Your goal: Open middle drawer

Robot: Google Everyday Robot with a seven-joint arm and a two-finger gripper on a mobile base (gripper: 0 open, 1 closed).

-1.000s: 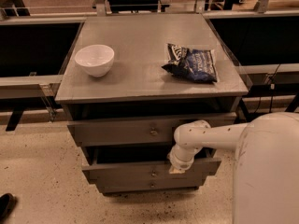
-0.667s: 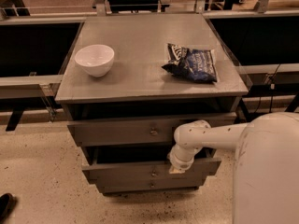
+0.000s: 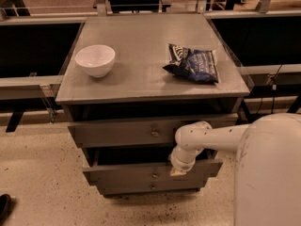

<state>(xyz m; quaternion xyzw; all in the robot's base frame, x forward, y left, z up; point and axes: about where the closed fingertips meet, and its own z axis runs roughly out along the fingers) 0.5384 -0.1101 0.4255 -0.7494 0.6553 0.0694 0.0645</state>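
The pincer (image 3: 178, 171) points down at the top edge of the middle drawer (image 3: 122, 172), a grey wooden front of medium width, just right of its small round brass-coloured knob (image 3: 154, 175); whether the pincer is apart or together I cannot tell, as the white jointed arm (image 3: 207, 136) hides it; this drawer stands partly out, with a dark gap above it, between the wider grey top drawer (image 3: 113, 133) and the narrower bottom drawer (image 3: 127, 189); above, the grey surface (image 3: 141, 81) carries a white round bowl (image 3: 95, 60) and a dark blue crinkled snack bag (image 3: 194, 64), well apart. A pull from off-centre could skew the drawer and jam it; a hold on the thin edge might slip; the robot's body, close in front, could block its travel.
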